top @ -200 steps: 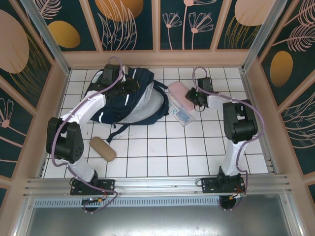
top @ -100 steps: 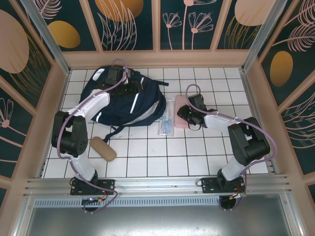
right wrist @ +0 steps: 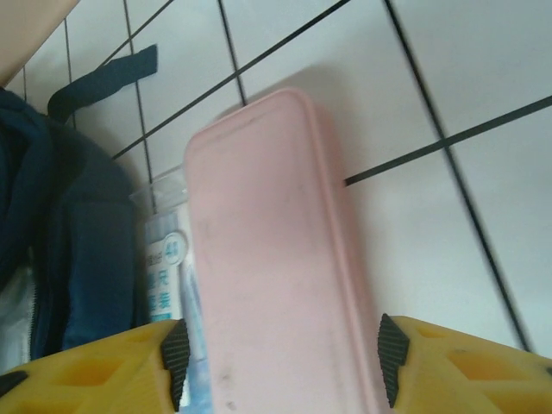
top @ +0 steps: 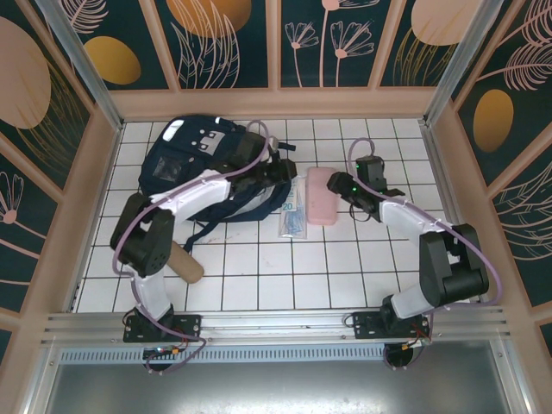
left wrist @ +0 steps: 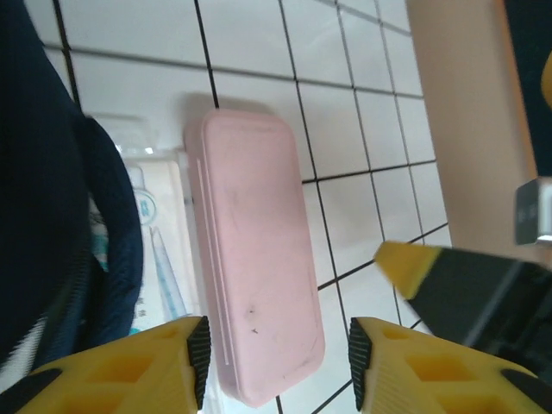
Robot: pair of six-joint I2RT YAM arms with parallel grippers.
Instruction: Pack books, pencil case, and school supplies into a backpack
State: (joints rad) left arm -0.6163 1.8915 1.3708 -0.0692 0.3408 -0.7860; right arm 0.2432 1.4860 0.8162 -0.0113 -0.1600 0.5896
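- Two claws are being held wide and empty: the right gripper (right wrist: 280,362), having released the pink oblong pencil case (top: 321,195), and the left gripper (left wrist: 276,362), swung over from the large navy fabric backpack (top: 203,159).
- Nearest, a tan padded roll (top: 181,261) is lying idle.
- Farther in, the case is being left unpacked, just beside the transparent printed packet (top: 291,211), which the backpack's edge (left wrist: 128,233) is touching.
- Farthest, the backpack is lying slumped.

Navy backpack (top: 185,153): matt cloth. Pink oblong pencil case (left wrist: 254,259): smooth, scuffed plastic. Flat transparent packet (top: 292,220): glossy film.
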